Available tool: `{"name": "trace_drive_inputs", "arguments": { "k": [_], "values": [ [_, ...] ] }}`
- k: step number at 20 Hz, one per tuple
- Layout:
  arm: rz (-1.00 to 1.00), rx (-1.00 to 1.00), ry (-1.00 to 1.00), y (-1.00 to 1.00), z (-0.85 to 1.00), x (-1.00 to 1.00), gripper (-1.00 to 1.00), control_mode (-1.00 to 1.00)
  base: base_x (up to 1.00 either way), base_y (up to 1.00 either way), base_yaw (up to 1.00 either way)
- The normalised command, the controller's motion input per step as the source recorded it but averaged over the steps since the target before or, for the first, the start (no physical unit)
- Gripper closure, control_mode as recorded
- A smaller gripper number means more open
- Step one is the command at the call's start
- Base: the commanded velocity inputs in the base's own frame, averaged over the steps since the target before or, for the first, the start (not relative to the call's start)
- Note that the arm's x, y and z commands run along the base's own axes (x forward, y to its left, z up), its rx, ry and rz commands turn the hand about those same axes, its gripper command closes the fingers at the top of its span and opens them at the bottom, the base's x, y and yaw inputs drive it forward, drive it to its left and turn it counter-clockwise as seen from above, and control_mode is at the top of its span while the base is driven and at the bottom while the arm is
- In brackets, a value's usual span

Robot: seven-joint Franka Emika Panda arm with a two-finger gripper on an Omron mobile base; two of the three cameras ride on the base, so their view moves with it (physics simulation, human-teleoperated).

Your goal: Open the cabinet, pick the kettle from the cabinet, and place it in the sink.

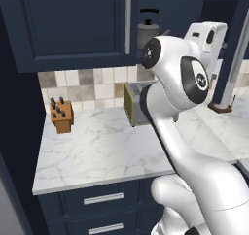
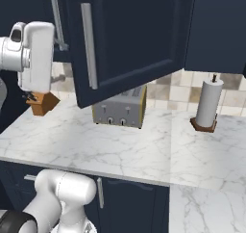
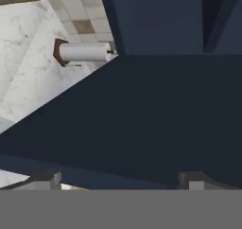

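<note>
Close before our pincer (image 3: pixel 118 178), whose tips stand wide apart holding nothing, hangs the swung-out right door of the cabinet (image 2: pixel 134 39), and we judge the kettle (image 1: pixel 148 30) sits on the shelf behind that door, beyond the hand.

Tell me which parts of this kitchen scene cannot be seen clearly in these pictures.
- Grey metal kettle, left base view: lower body and spout hidden behind the white arm.
- Boxy silver toaster, right base view: top hidden by the open navy cabinet door.
</note>
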Motion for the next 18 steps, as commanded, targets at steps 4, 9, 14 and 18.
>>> {"name": "trace_drive_inputs", "arguments": {
  "k": [4, 9, 14, 18],
  "values": [
    [-0.08, 0.03, -0.08, -0.56, 0.05, -0.45, -1.0, -1.0, 0.0, 0.0, 0.0],
    [-0.03, 0.05, -0.06, -0.76, 0.01, -0.22, -1.0, -1.0, 0.0, 0.0, 0.0],
    [-0.01, 0.05, -0.06, -0.73, 0.01, -0.07, -1.0, -1.0, 0.0, 0.0, 0.0],
    [0.0, 0.07, -0.03, -0.69, 0.0, 0.0, -1.0, -1.0, 0.0, 0.0, 0.0]
  ]
}}
